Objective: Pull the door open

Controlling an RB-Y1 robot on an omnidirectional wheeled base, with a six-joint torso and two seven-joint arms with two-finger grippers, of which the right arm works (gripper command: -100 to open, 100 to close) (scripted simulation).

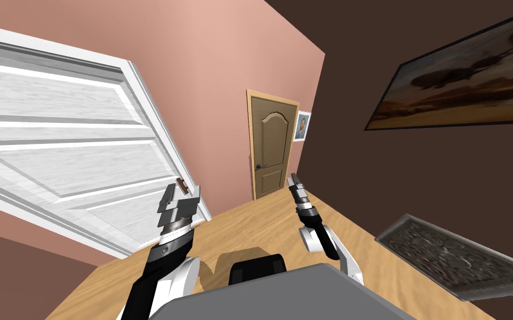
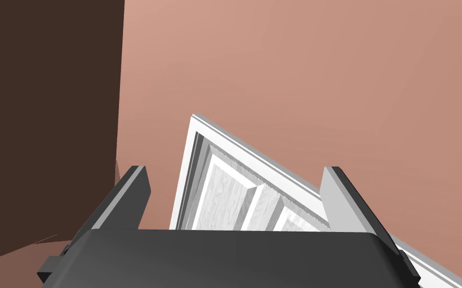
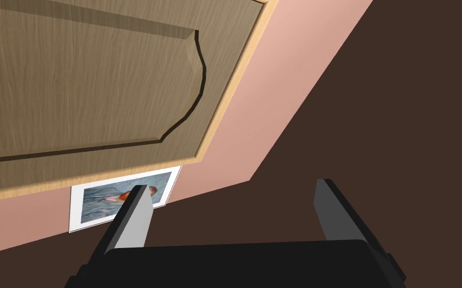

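The brown door (image 1: 271,144) stands closed at the hallway's far end, well apart from me. My left pincer (image 1: 182,194), beside a white door (image 1: 55,139), and my right pincer (image 1: 294,179) are both spread.

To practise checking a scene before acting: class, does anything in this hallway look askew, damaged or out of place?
Nothing stands out. The brown door sits shut in its frame, the small picture beside it hangs parallel to it, and the white door looks intact. The shared slant is the camera's.
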